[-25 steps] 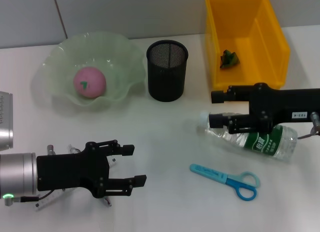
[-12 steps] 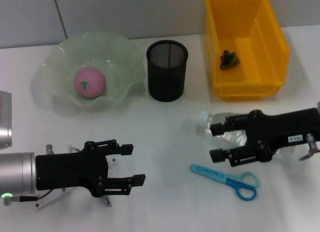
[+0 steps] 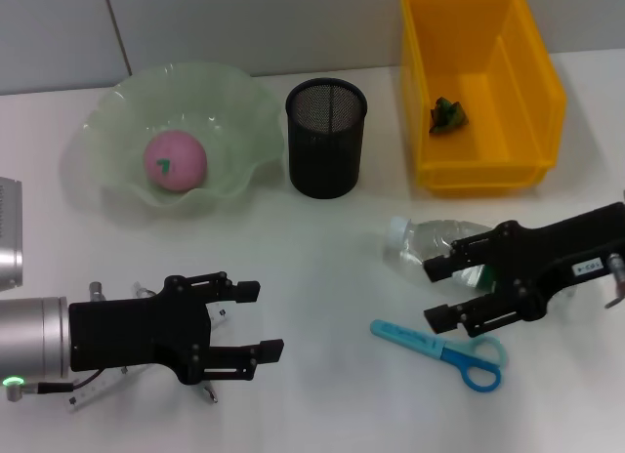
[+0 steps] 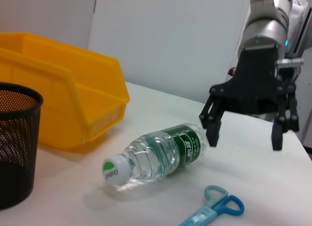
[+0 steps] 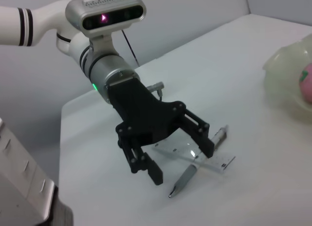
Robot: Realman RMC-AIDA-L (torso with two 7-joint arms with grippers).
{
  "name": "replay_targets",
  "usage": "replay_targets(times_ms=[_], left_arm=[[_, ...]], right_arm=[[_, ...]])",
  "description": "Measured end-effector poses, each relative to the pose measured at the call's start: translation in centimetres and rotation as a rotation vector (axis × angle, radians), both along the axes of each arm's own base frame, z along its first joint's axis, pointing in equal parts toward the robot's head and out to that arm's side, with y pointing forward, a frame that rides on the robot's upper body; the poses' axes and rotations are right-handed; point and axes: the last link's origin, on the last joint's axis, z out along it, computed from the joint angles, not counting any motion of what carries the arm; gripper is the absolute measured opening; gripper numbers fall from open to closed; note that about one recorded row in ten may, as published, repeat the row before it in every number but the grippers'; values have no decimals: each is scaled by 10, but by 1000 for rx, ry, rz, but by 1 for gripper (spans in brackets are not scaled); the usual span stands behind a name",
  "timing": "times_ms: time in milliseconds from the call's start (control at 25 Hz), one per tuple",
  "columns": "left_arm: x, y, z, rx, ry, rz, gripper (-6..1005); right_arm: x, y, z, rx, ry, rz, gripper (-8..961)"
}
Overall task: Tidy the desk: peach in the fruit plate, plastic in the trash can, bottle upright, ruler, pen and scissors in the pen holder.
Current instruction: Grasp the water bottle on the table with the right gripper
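Observation:
The pink peach [image 3: 176, 161] lies in the green fruit plate [image 3: 117, 121]. A piece of green plastic [image 3: 448, 113] sits in the yellow bin [image 3: 527, 72]. The clear bottle [image 3: 425, 243] [image 4: 156, 158] lies on its side, cap toward the black mesh pen holder [image 3: 327, 136]. My right gripper [image 3: 436, 295] [image 4: 243, 138] hangs open over the bottle's base end, just above the blue scissors [image 3: 444, 350] [image 4: 212, 211]. My left gripper [image 3: 259, 321] [image 5: 181, 163] is open above the clear ruler [image 5: 207, 159] and the grey pen [image 5: 183, 179], which it mostly hides in the head view.
The yellow bin [image 4: 58, 104] stands at the back right, with the pen holder [image 4: 14, 148] to its left. The plate's edge [image 5: 287, 65] shows beyond the left gripper. A wall runs along the table's far side.
My right gripper has swung from over the bottle's middle toward its base end and the table's front, uncovering the neck and cap. The left arm has not moved.

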Motion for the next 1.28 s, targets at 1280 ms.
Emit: replay_targets(times_ms=[1280], left_arm=[[0, 7, 6, 32, -10, 31, 809]], right_arm=[[-41, 74, 34, 68, -779, -10, 740]])
